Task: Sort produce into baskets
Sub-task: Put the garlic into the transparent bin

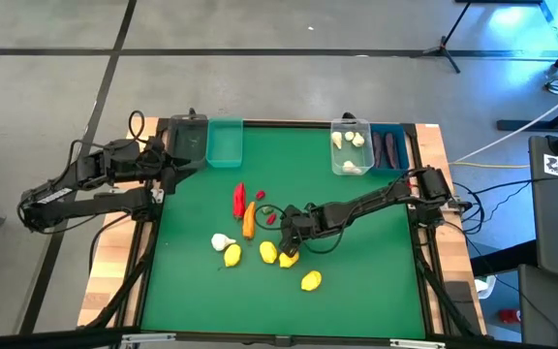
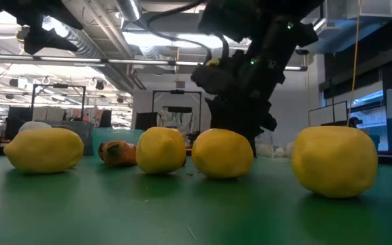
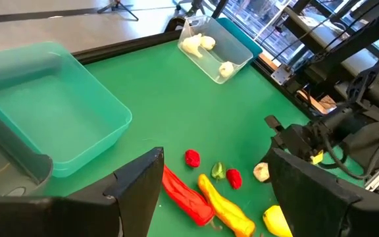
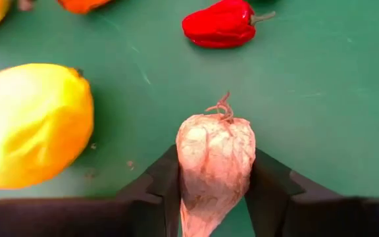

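Observation:
My right gripper (image 1: 285,233) is down at the green mat's middle, shut on a pale garlic bulb (image 4: 216,155) among yellow lemons (image 1: 267,252). A second garlic bulb (image 1: 222,241), a red pepper (image 1: 239,199), an orange pepper (image 1: 249,220) and small red peppers (image 1: 271,218) lie on the mat to its left. My left gripper (image 3: 216,197) hangs open above the table's far left corner, near the dark basket (image 1: 188,139) and the teal basket (image 1: 226,142). My right gripper pinches the garlic bulb's two bulging sides (image 4: 184,164) between its two fingers (image 4: 155,187). The fingers slant down from the table's right side. The bulb's curly root end (image 4: 222,105) points away past the fingertips. Whether the bulb is clear of the mat, I cannot tell.
At the far right stand a clear basket (image 1: 350,147) with garlic bulbs and a blue basket (image 1: 388,148) with dark eggplants. Lemons (image 1: 310,281) crowd the gripper's near side. Bare mat lies toward the near edge and between the far baskets.

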Robot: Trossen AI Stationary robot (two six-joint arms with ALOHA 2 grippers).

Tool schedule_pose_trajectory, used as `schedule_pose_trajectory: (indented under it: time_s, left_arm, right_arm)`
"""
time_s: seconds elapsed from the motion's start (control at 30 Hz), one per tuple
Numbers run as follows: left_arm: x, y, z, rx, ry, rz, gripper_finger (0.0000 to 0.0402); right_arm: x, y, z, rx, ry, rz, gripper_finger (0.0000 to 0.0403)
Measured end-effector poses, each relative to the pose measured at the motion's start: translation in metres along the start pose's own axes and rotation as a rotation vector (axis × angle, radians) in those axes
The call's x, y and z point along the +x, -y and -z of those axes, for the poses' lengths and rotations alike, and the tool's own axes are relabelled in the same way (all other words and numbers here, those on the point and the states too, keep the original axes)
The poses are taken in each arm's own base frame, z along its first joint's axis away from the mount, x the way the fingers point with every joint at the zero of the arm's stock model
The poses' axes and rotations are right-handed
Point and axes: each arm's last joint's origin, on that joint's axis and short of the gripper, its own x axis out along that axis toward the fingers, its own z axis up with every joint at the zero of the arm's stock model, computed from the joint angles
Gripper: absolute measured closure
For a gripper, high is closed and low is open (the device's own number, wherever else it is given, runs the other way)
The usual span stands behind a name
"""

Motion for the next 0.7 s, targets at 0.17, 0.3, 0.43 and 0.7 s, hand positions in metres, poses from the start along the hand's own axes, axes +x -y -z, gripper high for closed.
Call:
schedule_pose_trajectory:
  time_s: [0.17,0.3,0.43,0.7]
  left_arm:
    - [0.000,0.000,0.000,0.000,0.001,0.000,0.0135]
    - [0.000,0.000,-0.001,0.000,0.006,0.003,0.0135]
    - [0.000,0.000,-0.001,0.000,0.007,0.004,0.0135]
    - [0.000,0.000,-0.001,-0.005,0.008,0.003,0.0135]
  right_arm:
    - [-0.021,0.010,-0.015,-0.011,0.014,-0.008,0.0258]
    - [-0.048,0.032,-0.032,-0.022,0.023,0.035,0.0245]
    - [-0.078,0.064,-0.050,-0.047,0.028,0.110,0.0248]
    - [-0.144,0.154,-0.074,0.060,0.049,0.375,0.0250]
